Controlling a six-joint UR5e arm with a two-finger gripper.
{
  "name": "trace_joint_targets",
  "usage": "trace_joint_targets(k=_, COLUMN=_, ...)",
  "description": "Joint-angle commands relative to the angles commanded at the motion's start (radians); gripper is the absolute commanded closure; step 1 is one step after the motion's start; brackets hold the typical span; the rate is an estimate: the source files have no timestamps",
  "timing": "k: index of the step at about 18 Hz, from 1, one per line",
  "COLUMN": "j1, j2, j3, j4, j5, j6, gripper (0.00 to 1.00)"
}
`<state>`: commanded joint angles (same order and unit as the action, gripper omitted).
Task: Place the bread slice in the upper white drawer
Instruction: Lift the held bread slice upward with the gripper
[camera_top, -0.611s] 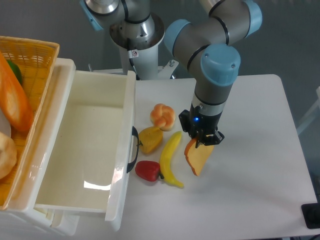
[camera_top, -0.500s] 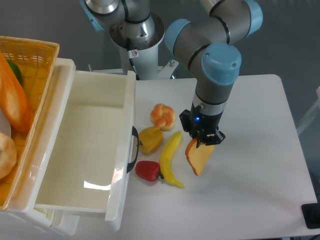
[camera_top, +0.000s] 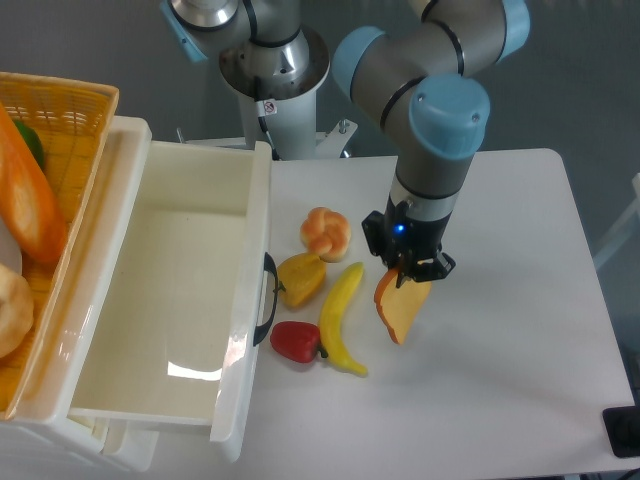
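From the fixed camera, the gripper (camera_top: 408, 275) is clamped on the top edge of the bread slice (camera_top: 401, 312), which hangs on edge and tilted below the fingers, right of the banana (camera_top: 341, 318); its lower corner is clear of the table (camera_top: 520, 300), though by how much cannot be told. The slice looks like a light, stiff plastic toy, unlikely to bend or break, but smooth, so a pinch across its thin faces near the crust, as here, seems the sensible hold, though it may swing or slip. The upper white drawer (camera_top: 130, 300) stands open at the left, deep and bare inside, its black handle (camera_top: 268, 300) facing the fruit. Between lie the banana, a yellow fruit (camera_top: 300, 279), a red fruit (camera_top: 296, 341) and a knotted bun (camera_top: 326, 232), so the carry likely needs height over these and over the drawer's front wall.
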<state>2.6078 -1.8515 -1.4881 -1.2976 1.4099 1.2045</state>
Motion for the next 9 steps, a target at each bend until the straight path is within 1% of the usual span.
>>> trace_joint_targets(k=1, j1=0.0, j2=0.003, j3=0.008, j4=-0.009, j5=-0.008, j6=-0.041, gripper=1.0)
trace_joint_targets(k=3, j1=-0.002, j2=0.034, j3=0.023, j4=-0.014, j5=-0.011, j6=-0.094, gripper=1.0)
trace_joint_targets(k=5, j1=0.0, j2=0.043, j3=0.035, j4=-0.037, j5=-0.032, j6=-0.152, gripper=1.0)
trace_joint_targets(k=6, j1=0.0, j2=0.048, j3=0.043, j4=-0.039, j5=-0.055, j6=-0.196, gripper=1.0)
trace_joint_targets(k=9, j1=0.029, j2=0.104, j3=0.048, j4=-0.039, j5=-0.178, j6=-0.36, gripper=1.0)
